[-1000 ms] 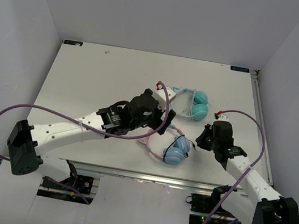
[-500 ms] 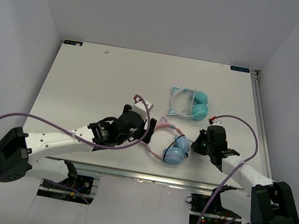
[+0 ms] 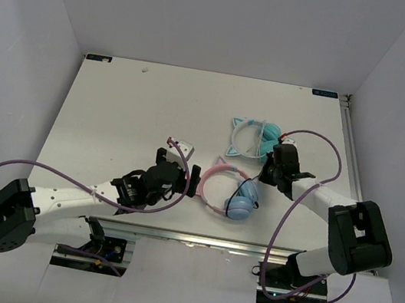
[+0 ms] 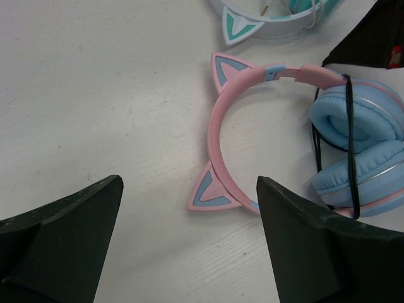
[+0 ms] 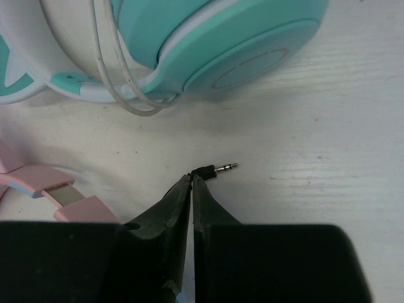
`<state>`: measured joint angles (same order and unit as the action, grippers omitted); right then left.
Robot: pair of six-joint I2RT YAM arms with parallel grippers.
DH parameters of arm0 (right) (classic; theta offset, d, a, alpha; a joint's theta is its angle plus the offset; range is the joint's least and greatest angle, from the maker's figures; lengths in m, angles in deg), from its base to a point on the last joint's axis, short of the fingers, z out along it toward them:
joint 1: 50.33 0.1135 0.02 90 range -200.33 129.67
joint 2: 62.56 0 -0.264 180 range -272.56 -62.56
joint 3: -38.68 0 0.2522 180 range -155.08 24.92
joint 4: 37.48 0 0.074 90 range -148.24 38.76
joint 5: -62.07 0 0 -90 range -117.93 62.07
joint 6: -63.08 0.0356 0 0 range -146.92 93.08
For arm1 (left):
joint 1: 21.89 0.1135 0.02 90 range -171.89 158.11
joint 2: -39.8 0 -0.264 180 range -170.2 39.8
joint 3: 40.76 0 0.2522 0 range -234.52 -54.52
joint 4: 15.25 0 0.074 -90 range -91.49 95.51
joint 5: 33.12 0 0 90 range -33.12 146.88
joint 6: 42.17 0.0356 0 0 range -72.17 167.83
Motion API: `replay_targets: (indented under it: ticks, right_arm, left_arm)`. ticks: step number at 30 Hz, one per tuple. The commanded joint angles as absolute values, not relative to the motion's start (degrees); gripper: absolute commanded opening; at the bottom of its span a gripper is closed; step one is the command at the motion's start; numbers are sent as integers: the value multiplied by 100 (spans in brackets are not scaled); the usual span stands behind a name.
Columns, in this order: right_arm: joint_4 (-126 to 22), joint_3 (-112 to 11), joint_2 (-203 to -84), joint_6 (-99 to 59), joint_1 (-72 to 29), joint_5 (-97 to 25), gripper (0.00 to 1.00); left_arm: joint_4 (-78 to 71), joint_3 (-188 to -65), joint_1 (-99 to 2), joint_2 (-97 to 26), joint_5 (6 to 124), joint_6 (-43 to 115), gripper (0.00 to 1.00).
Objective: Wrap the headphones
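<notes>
pink cat-ear headphones (image 3: 216, 189) lie flat on table (image 3: 114, 121), blue cups (image 4: 369, 120) together, black cable (image 4: 349, 145) looped over them, plug (image 5: 218, 169) lying just beyond my right gripper's fingertips.

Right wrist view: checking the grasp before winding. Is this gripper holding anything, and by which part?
The right gripper is shut but holding nothing; the plug lies just beyond its fingertips.

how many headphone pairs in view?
2. The pink headphones lie front-centre; the white-and-teal headphones lie just behind them, to the right. No others visible, though the arms could hide something.
</notes>
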<state>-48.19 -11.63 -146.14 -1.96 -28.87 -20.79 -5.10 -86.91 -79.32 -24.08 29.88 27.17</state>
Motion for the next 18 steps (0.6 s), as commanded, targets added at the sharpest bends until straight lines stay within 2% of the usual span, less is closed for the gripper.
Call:
replay_targets:
  ticks: [1,7,11,13,16,18]
  right_arm:
    - [-5936,-1741,-14224,-424,-2906,-1313,15]
    - [-7538,-2747,-13666,-716,-2906,-1059,31]
    - [-8038,-3159,-13258,-961,-2906,-1200,48]
    - [-8023,-3068,-12982,-1026,-2904,-1379,59]
    - [-7623,-2630,-12396,-1079,-2889,-1847,88]
    - [-7431,-2374,-11978,-977,-2848,-1977,97]
  left_arm:
    - [-843,-8488,-7902,-2202,2920,2983,98]
    - [-877,-8460,-7902,-2152,3009,3043,98]
    - [-933,-8337,-7902,-1893,3141,3171,98]
    - [-1049,-8203,-7902,-1706,3277,3279,98]
    - [-1196,-8094,-7902,-1500,3371,3310,98]
    - [-1235,-8066,-7902,-1444,3387,3309,98]
